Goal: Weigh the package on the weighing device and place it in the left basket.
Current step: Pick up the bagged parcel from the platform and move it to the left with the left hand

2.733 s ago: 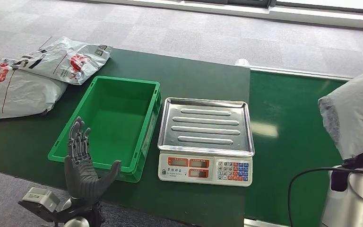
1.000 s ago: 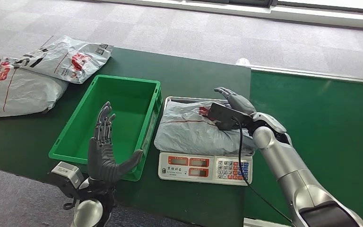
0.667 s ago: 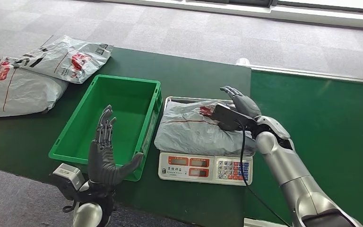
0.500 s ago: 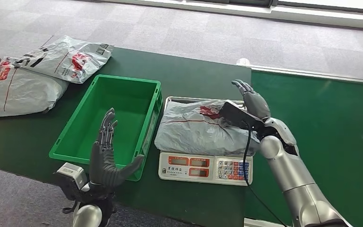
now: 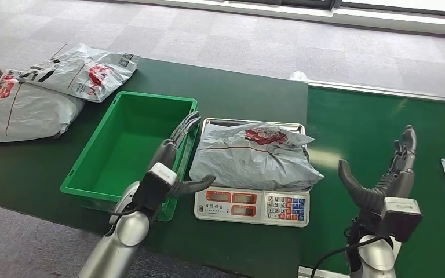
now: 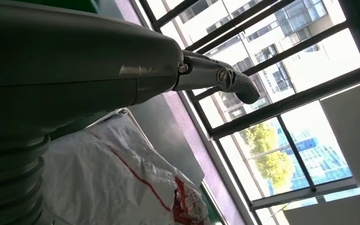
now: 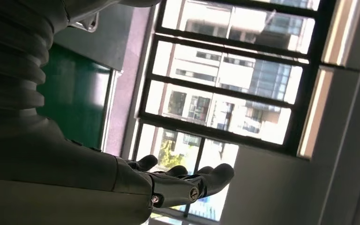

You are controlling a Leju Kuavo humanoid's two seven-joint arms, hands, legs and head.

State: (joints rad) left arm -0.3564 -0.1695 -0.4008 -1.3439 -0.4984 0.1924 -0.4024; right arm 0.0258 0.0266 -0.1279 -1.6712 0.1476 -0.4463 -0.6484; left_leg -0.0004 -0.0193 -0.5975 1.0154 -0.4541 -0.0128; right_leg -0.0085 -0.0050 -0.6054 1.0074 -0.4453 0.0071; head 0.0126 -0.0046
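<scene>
The grey courier package [image 5: 255, 155] lies on the scale's tray [image 5: 252, 172], centre frame, so weighing is done. The green basket [image 5: 132, 152] holds nothing. Left hand [image 5: 174, 161] reaches beside it, fingers spread; right hand [image 5: 386, 178] open, lower right.

Crumpled grey package [image 5: 255, 155] with red print lies flat on the scale [image 5: 252, 204], right beside the green basket [image 5: 131, 152].

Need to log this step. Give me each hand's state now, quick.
Left hand: open, empty, beside the package on the scale.
Right hand: open, empty, raised off to the right.
</scene>
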